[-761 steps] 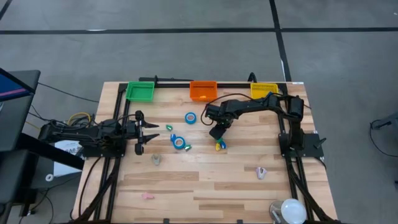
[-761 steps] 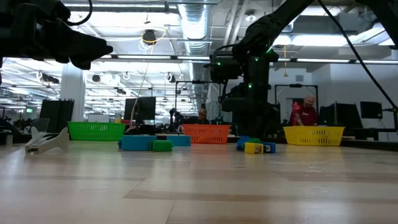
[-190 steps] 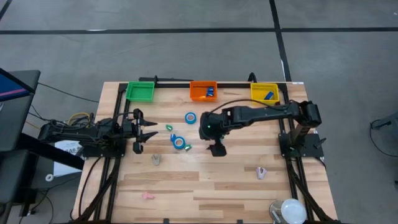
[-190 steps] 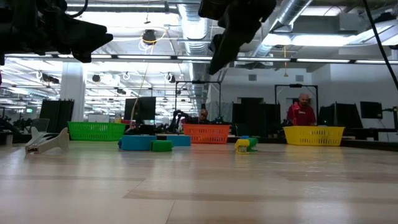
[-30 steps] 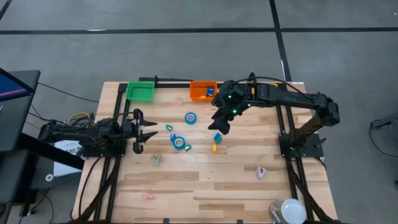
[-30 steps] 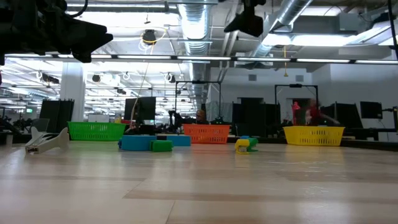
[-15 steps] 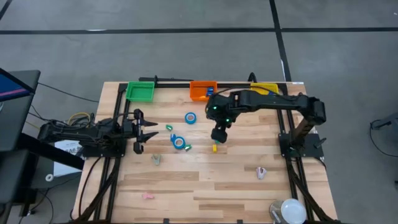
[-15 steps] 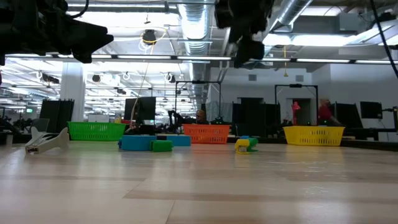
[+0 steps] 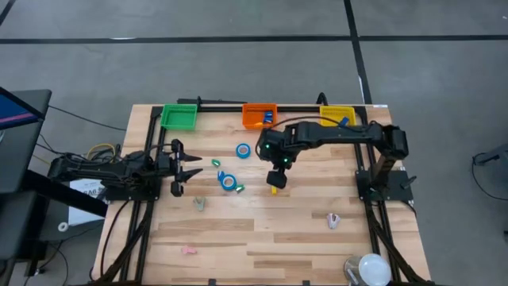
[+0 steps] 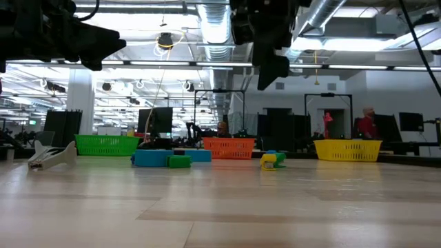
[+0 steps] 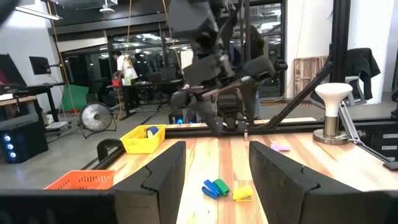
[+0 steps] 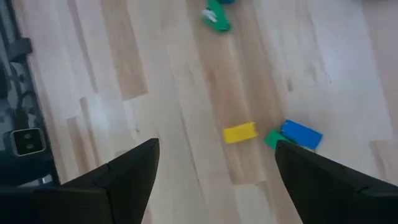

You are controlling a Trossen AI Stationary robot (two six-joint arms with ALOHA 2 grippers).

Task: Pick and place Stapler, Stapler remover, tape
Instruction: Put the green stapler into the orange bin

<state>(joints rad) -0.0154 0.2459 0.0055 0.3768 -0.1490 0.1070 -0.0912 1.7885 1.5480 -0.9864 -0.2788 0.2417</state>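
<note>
**A:** Which arm do you use on this tabletop?

**B:** The right one. The right gripper hangs over the stapler lying mid-tabletop, its jaws wide apart and empty. The left gripper waits well apart at the left edge, its jaws parted and empty.

**A:** How does it lie for you?

**B:** Its long axis seems to run from finger to finger, off-centre. You probably need to turn the wrist first.

Two matte black jointed arms carry blocky black plastic fingers; small green lights glow on the right arm's wrist.
</note>
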